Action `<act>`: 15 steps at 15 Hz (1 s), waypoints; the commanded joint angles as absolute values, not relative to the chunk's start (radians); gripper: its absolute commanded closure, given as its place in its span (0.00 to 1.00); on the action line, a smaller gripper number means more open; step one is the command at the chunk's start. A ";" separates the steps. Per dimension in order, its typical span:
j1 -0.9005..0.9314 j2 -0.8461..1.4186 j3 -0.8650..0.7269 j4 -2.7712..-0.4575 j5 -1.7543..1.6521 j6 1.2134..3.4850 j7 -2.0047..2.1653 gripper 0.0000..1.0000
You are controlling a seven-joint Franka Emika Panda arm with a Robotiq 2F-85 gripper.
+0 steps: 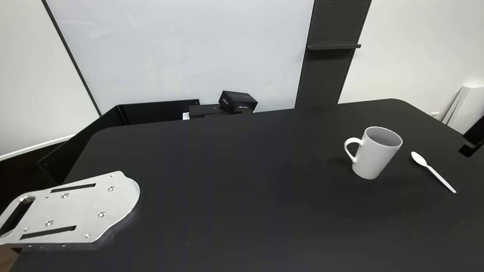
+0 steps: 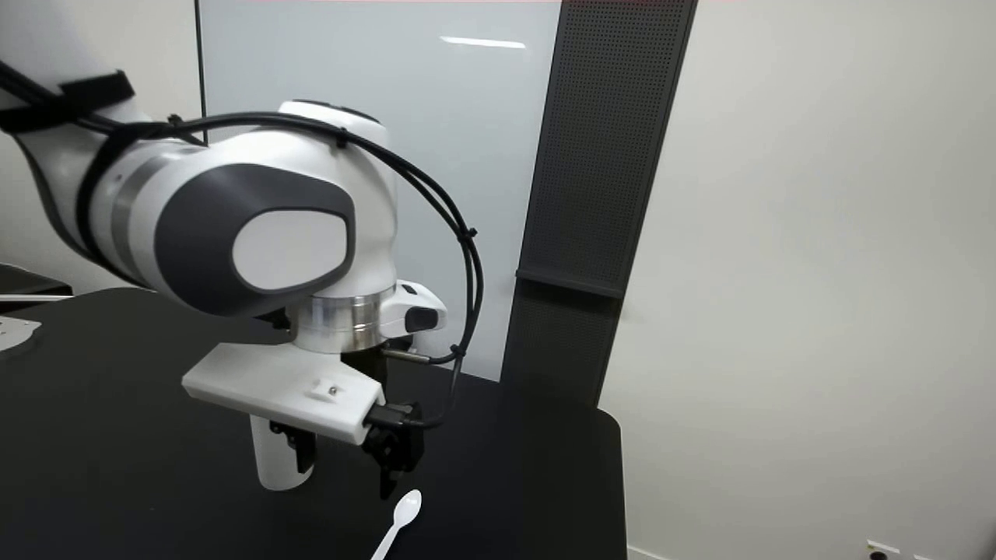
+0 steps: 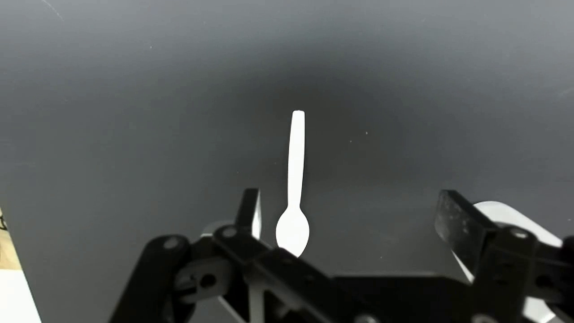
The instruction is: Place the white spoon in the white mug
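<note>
My tool (image 3: 352,211) hangs above the desk (image 1: 242,204), fingers (image 3: 464,229) spread wide. In an exterior view I get only its black end (image 1: 475,133) at the right edge; the rest is out of frame.

White spoon (image 3: 294,184): flat on the desk, below my tool. Wrist view shows it between the fingers, nearer the left one in that picture; the tool's linkage covers the tip of its bowl. In an exterior view its handle (image 2: 386,543) is cut off at the bottom edge.

White mug (image 1: 376,158): upright on the desk, near the spoon, apart from it. Its floor is hidden. In an exterior view my white housing (image 2: 284,385) hides its upper part. In the wrist view a white shape (image 3: 506,214) sits behind the right finger, too covered for me to identify.

Metal plate (image 1: 85,209): cut off at left in both exterior views.

Black box (image 1: 237,102): lettering too small to read.
</note>
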State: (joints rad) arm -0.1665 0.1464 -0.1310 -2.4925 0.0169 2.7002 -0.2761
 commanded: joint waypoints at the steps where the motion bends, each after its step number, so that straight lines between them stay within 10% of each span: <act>1: -0.203 0.286 -0.113 -2.352 0.074 2.686 -0.323 0.00; 15: -0.254 0.521 -0.069 -2.172 0.049 2.721 -0.302 0.00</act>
State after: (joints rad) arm -0.2327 0.4865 -0.0799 -2.2115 0.0588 2.7300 -0.3150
